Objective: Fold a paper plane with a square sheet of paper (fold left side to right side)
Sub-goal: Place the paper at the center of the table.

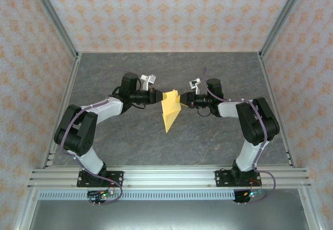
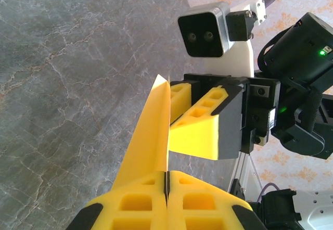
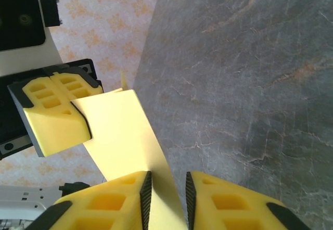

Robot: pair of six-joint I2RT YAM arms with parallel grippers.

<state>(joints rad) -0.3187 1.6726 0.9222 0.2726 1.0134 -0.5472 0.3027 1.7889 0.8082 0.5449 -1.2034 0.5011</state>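
Paper plane (image 1: 170, 110): folded yellow dart, hanging in the air above the table (image 1: 119, 141), nose toward the arm bases. I judge it thin, light and limp, easily creased, and likely to tear if the hands pull apart. Left hand (image 2: 166, 180) is clamped together on its wide far end. Right hand (image 3: 167, 186) stands narrowly apart astride the opposite flap, not pinching. I'd grip the layered folds near the crease.

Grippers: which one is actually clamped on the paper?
The left gripper: its jaws are pressed together on the folded yellow paper. The right gripper straddles the paper with a visible gap between its jaws.
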